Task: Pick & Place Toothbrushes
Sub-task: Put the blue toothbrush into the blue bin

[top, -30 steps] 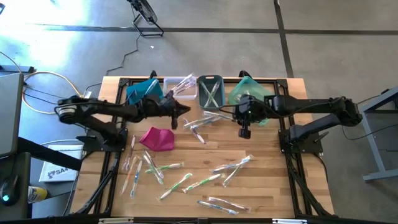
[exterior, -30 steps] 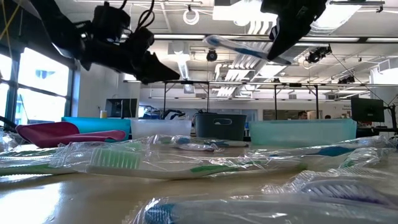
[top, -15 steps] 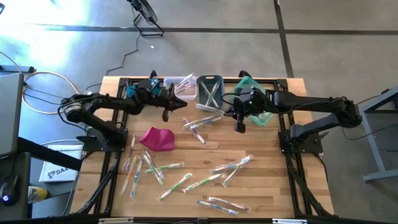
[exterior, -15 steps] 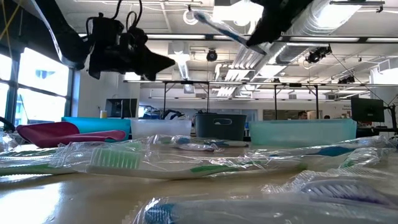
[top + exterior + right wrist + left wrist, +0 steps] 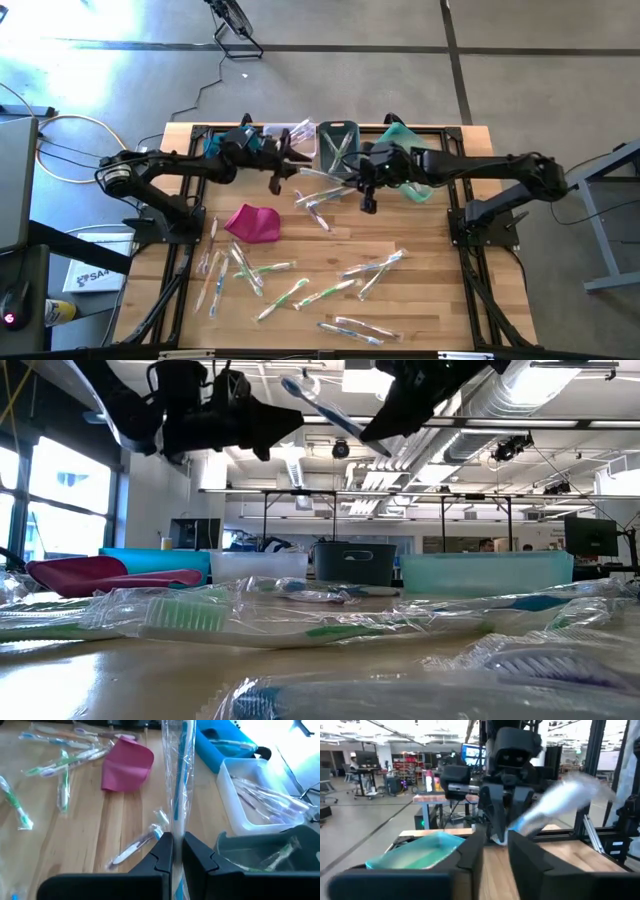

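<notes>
The right fingers (image 5: 175, 851) pinch a wrapped blue toothbrush (image 5: 181, 775) by one end, aloft near the bins; the slick wrapper could slip. The left fingers (image 5: 495, 851) hang slightly parted, empty.

Bright daylight glare upper left of high view; ceiling lights (image 5: 400, 405) blown out; near wrapped toothbrushes (image 5: 300, 622) soft; left wrist view motion-blurred.
</notes>
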Tool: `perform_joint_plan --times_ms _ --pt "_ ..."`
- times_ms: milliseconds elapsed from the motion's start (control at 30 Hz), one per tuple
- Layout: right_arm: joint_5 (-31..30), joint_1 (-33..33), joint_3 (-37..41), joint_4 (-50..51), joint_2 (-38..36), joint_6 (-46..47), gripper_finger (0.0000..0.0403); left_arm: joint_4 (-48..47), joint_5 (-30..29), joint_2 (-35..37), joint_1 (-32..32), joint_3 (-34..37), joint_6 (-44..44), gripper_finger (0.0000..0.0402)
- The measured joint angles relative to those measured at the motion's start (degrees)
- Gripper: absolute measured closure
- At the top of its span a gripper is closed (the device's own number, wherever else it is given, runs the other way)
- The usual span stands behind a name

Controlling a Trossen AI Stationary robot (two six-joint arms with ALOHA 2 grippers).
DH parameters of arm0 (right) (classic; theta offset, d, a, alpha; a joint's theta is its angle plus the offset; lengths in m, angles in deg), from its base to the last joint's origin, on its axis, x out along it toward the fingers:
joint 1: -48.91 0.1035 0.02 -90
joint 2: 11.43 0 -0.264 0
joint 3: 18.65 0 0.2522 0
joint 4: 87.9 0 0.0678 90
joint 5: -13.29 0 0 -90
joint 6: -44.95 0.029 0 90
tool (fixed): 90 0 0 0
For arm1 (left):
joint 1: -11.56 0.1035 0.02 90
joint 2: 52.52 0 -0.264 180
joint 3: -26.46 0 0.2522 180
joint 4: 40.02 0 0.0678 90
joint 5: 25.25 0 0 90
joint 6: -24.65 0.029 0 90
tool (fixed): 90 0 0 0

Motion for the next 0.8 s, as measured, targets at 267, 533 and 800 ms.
perform_joint_plan --times_ms 267,533,800 --pt "-0.23 0.0 0.0 -6.35 0.66 -0.33 0.0388 -0.98 0.49 0.0 -0.81 -0.74 0.44 0.0218" --pt "-0.35 0.0 0.0 -8.96 0.64 -0.35 0.0388 -0.31 0.45 0.0 -3.02 -0.74 0.87 0.0202" --pt "-0.13 0.02 0.0 -8.16 1.3 -0.38 0.0389 2.42 -0.6 0.0 -3.84 -0.81 0.87 0.0202"
